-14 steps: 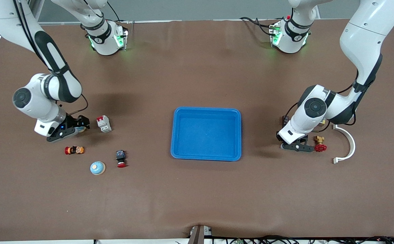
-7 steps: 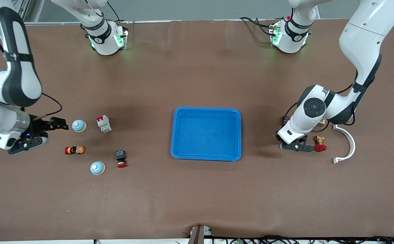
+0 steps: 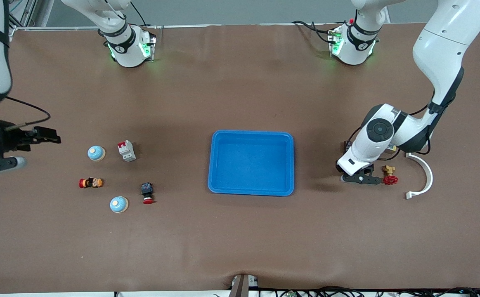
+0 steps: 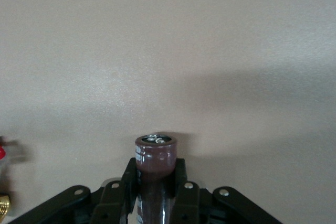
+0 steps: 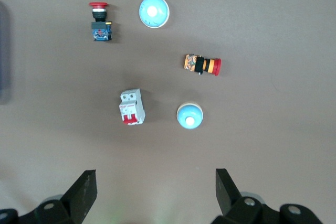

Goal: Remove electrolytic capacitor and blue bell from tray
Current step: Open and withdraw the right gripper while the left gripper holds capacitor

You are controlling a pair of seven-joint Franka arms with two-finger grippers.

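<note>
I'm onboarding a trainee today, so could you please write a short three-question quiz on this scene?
1. True or false: the blue tray holds a bell.
2. What is the left gripper shut on?
3. Which lies nearer the front camera: A, the bell beside the circuit breaker, or B, the bell beside the red push button?

Key: 1 false, it holds nothing; 2 the capacitor; 3 B.

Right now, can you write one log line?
left gripper: shut on dark cylindrical capacitor | right gripper: open, empty | blue plastic tray: empty
</note>
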